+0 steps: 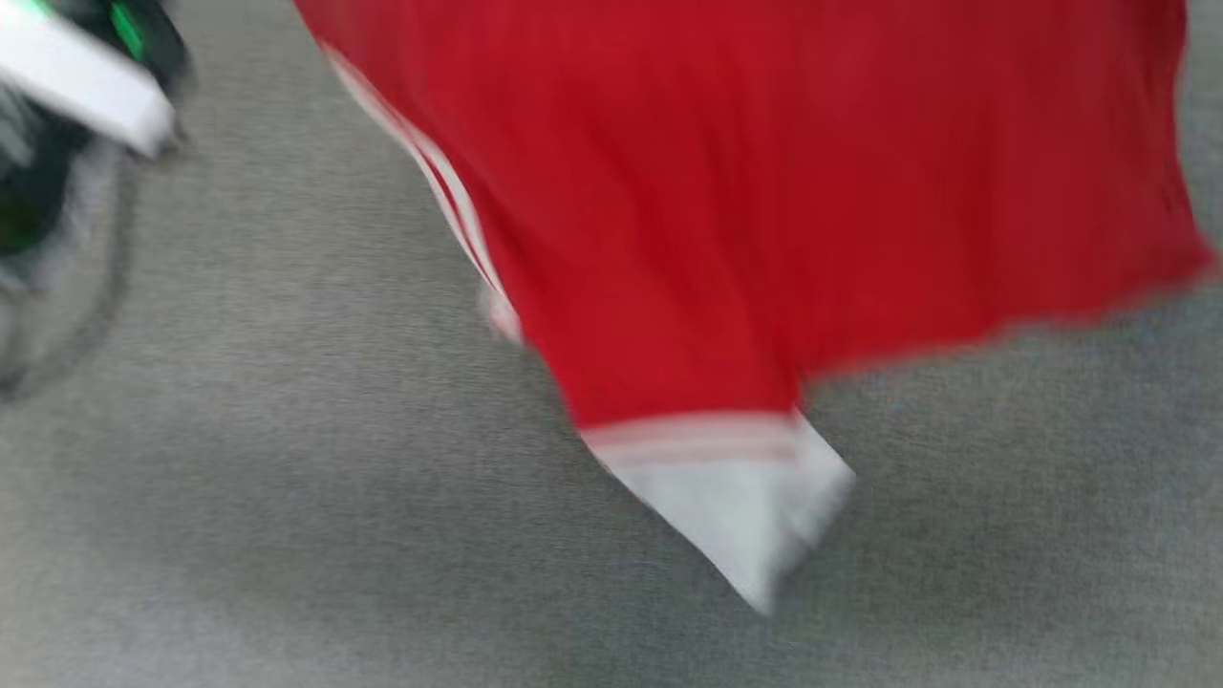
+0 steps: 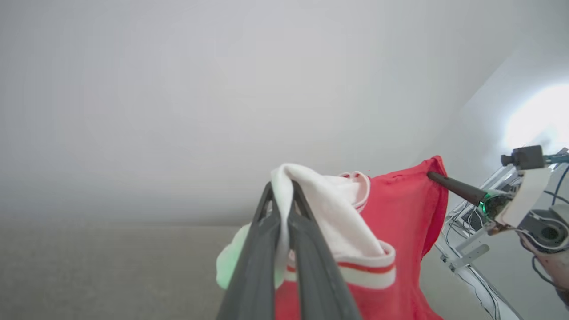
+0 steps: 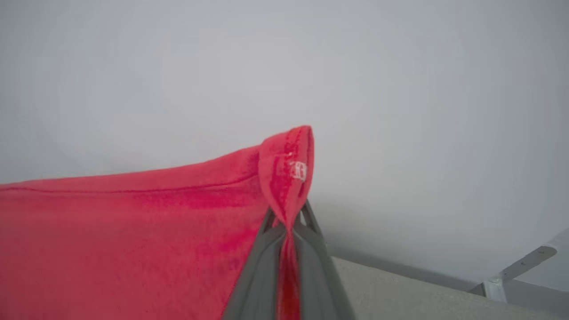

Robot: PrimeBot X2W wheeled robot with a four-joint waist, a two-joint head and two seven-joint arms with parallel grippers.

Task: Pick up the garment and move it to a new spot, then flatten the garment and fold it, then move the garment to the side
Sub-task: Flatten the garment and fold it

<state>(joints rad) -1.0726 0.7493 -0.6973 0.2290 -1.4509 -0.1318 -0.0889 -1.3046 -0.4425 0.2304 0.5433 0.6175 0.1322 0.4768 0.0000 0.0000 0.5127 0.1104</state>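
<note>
From the head, blurred: shows the garment (image 1: 764, 210), a red jersey, spread broad over a grey felt-like surface (image 1: 239, 497), with striped trim down one edge and a white sleeve (image 1: 736, 506) pointing downward. Catches a white-and-dark robot part (image 1: 86, 86) with a green light at upper left; cannot tell which arm.

From the left wrist: finds the left gripper (image 2: 281, 189) clamped shut on soft white sleeve cloth draped over its tips. Puts the red body just right of the fingers, with a red-striped white cuff beside them. Shows, further right, the right gripper (image 2: 433, 177) pinching a red corner, and past it a metal frame (image 2: 466, 255) with cables.

From the right wrist: finds that gripper closed on a folded red hem, with a small white mark (image 3: 298, 170) on the fold above the tips. Shows matte red cloth running away left of the fingers. Adds a metal bracket (image 3: 511, 271) low right, against a plain pale wall (image 3: 400, 89).
</note>
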